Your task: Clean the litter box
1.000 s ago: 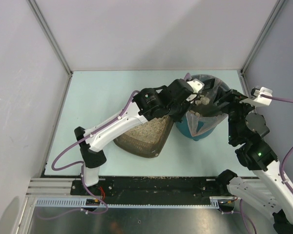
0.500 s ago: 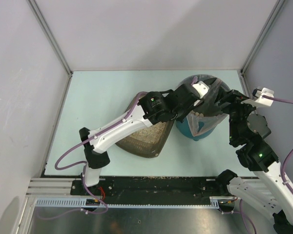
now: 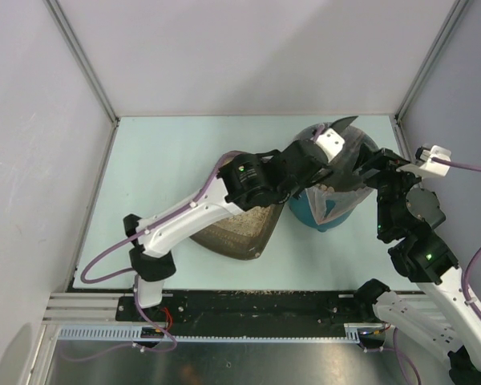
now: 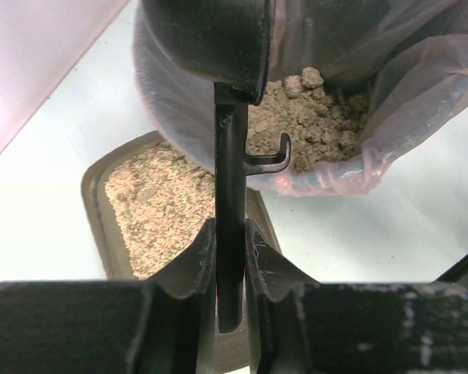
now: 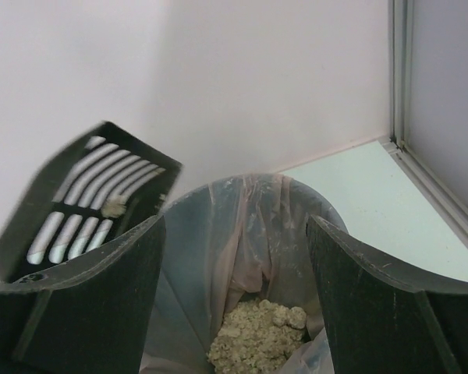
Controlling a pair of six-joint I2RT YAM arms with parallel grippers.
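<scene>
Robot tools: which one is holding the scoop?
The left tool, shut on the handle of the black scoop over the bin. The right tool stands wide open, with no scoop between its fingers.

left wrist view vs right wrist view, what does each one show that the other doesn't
Only the left wrist: the litter box with its beige litter, and the left gripper shut on the scoop handle.
Only the right wrist: the scoop's slotted face with a small clump stuck on it, the open right gripper, and the metal corner post.
Both: the scoop, the bagged bin and the clumps piled inside it.
</scene>
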